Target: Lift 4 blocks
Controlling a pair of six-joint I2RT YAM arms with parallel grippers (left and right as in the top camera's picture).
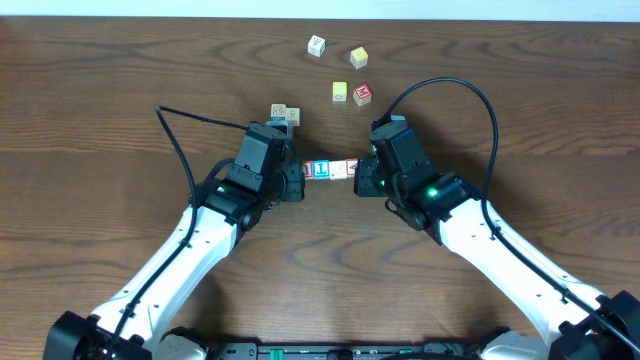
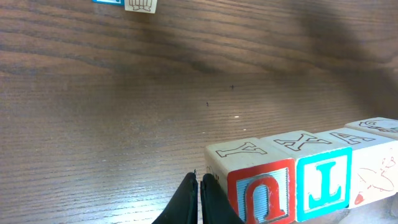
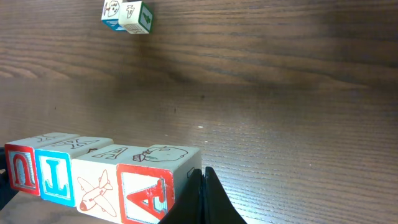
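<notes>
I kept my left pincer (image 1: pixel 298 181) and my right pincer (image 1: pixel 359 179) each pinched tight with nothing between the fingers. That way, I judged, the closed tips could act as blunt pushers against the two ends of the row of four blocks (image 1: pixel 331 169). The row sat squeezed between them near the middle of the bench (image 1: pixel 100 100); it was clear of the wood. Spare blocks (image 1: pixel 340 92) lay loosely grouped, farther back. The bench was dark, grained, faintly glossy wood; no room showed.
</notes>
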